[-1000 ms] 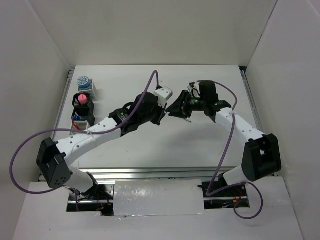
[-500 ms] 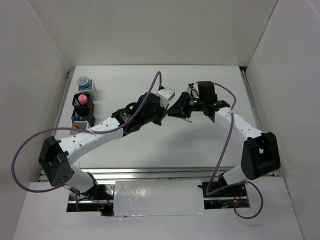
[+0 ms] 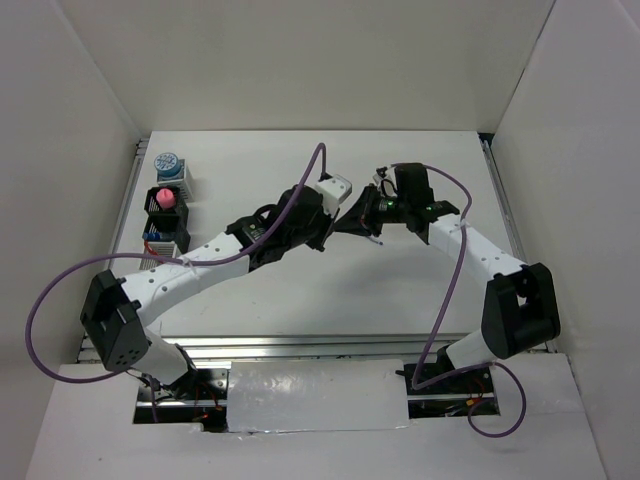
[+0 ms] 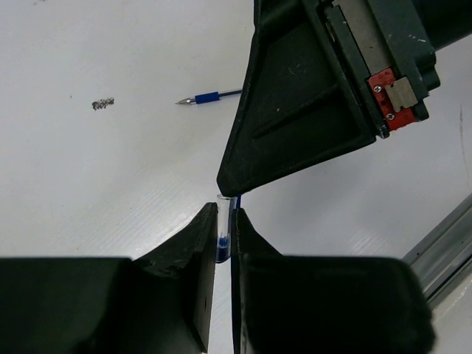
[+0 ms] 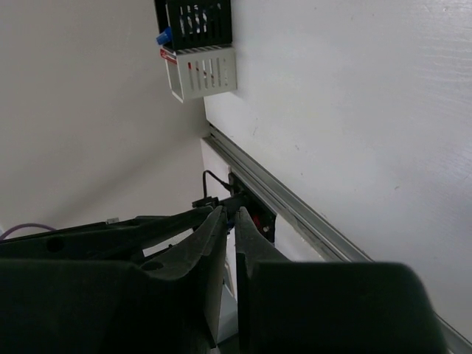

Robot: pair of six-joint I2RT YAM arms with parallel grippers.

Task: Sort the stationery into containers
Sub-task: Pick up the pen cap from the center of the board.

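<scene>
- Left pincer (image 4: 223,221) is beside the right pincer (image 5: 229,215).
- It pinches a clear pen cap with a blue end.
- Right pincer looks narrow; cannot tell if holding.

Soft, even white light is falling on the table (image 3: 330,290) from above; arms are casting only faint, blurred shadows onto it; walls around the table are greying toward the corners; in wrist views, left gripper (image 4: 226,214) and right gripper (image 5: 230,212) are looming dark and soft-edged over the table, whose surface is reading crisp.

Row of containers (image 3: 185,185) along table's (image 3: 300,290) left edge
</scene>
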